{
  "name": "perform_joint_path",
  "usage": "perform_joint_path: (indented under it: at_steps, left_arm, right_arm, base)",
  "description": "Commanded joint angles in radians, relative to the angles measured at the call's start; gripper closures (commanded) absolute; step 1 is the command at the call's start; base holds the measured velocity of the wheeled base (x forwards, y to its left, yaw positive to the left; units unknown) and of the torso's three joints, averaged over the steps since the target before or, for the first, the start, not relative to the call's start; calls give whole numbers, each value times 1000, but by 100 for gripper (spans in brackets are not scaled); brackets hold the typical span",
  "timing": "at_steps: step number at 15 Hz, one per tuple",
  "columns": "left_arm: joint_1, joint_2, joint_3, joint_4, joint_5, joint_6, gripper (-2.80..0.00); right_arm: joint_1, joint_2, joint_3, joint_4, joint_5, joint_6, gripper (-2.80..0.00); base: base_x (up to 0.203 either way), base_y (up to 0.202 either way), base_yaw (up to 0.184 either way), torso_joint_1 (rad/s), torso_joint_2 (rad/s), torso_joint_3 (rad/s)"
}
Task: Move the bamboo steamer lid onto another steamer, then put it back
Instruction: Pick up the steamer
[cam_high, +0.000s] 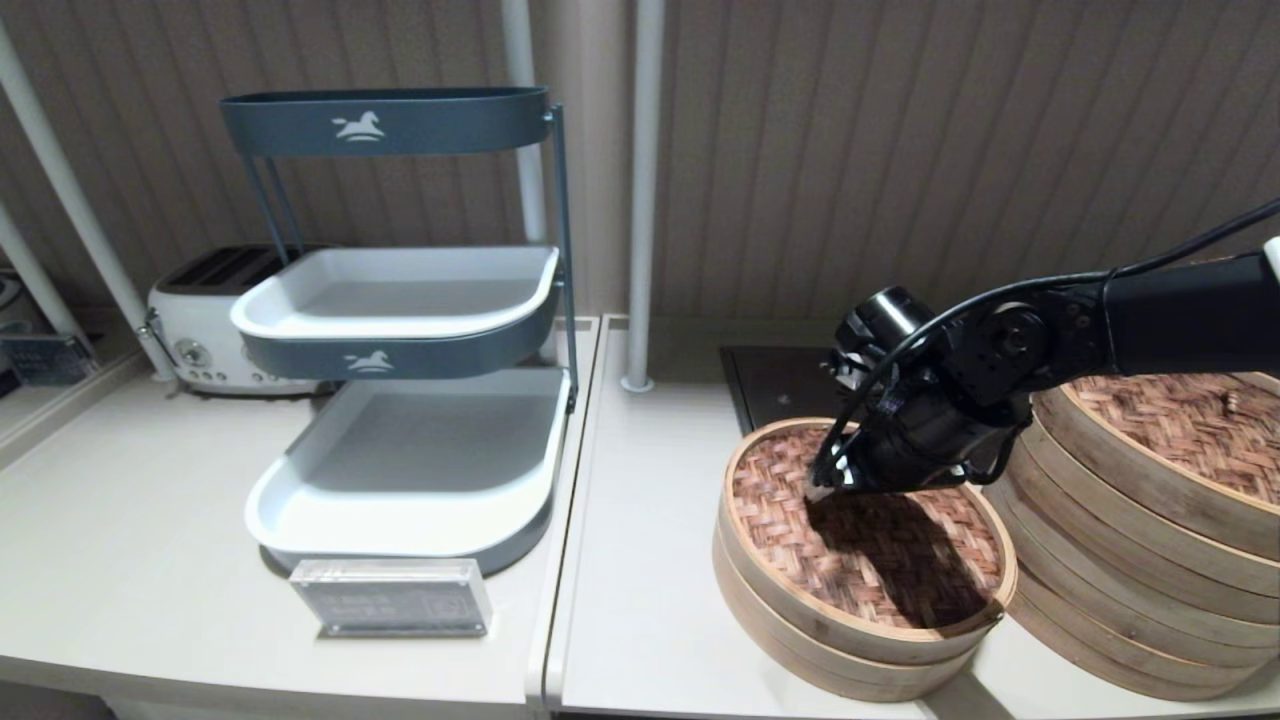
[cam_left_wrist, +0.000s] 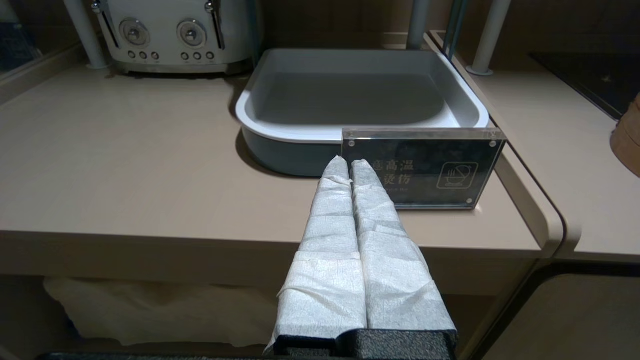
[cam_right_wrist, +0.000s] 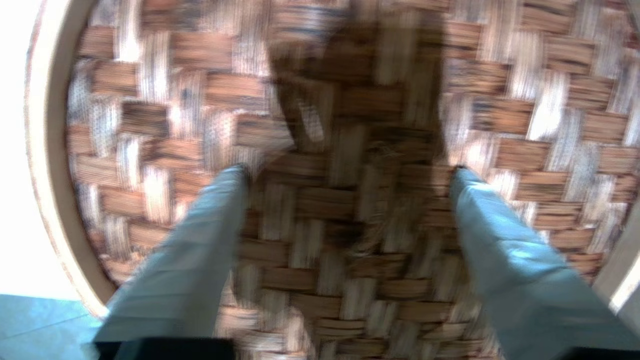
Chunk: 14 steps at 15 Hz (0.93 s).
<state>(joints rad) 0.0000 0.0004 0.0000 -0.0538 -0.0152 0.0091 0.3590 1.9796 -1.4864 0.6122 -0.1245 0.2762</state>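
The bamboo steamer lid (cam_high: 900, 560), reddish-brown weave with a pale rim, rests on a low steamer at the right of the counter. My right gripper (cam_high: 825, 485) hovers just over the lid's far left part, casting a shadow on it. In the right wrist view the right gripper (cam_right_wrist: 348, 170) is open, its two padded fingers (cam_right_wrist: 200, 250) wide apart over the weave (cam_right_wrist: 150, 125), with a blurred dark tuft that looks like the loop handle (cam_right_wrist: 372, 235) between them. The tall stacked steamer (cam_high: 1120, 560) stands right beside it, bearing its own woven lid (cam_high: 1190, 430). My left gripper (cam_left_wrist: 349, 162) is shut and empty.
A three-tier grey and white tray rack (cam_high: 410, 470) stands at the left, with a clear acrylic sign (cam_high: 392, 597) in front and a white toaster (cam_high: 205, 325) behind. A dark hob panel (cam_high: 775, 385) lies behind the steamers. A white post (cam_high: 640, 200) rises at the back.
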Motion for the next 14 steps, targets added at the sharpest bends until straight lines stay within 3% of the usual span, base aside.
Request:
perform_joint_path:
  at_steps: [1,14]
  left_arm:
    - [0,0,28,-1,0,0,0]
    - [0,0,28,0,0,0,0]
  right_arm:
    - [5,7,1,6,-2,1,0]
    - [3,1,9,-52,-1,1,0]
  base:
    - [0,0,0,0,0,0]
    - [0,0,0,0,0,0]
